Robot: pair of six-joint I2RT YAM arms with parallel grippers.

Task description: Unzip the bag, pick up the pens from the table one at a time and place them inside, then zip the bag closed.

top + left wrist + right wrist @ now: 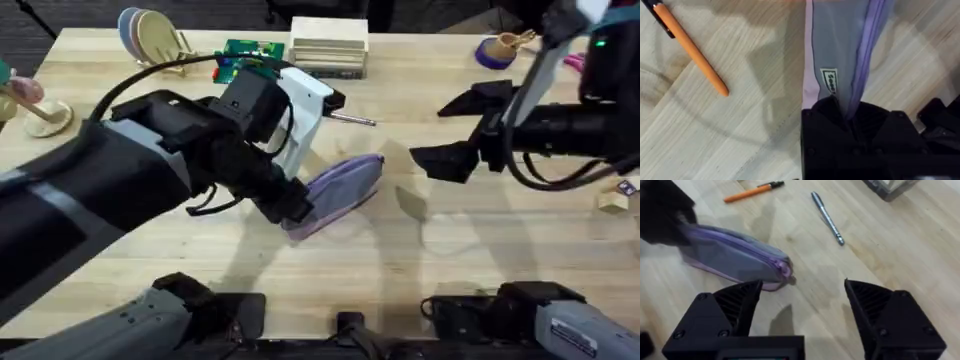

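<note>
On the table, left claw pinching zipped bag, right claw spread, pens outside.

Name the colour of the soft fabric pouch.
Grey fabric pouch with lavender-purple zip, seen best from the right wrist.

A small white label is showing on the bag in the left wrist view — dark letters running sideways, starting roughly "Soue", the remainder cut off. Nothing else is reading as legible text.
</note>
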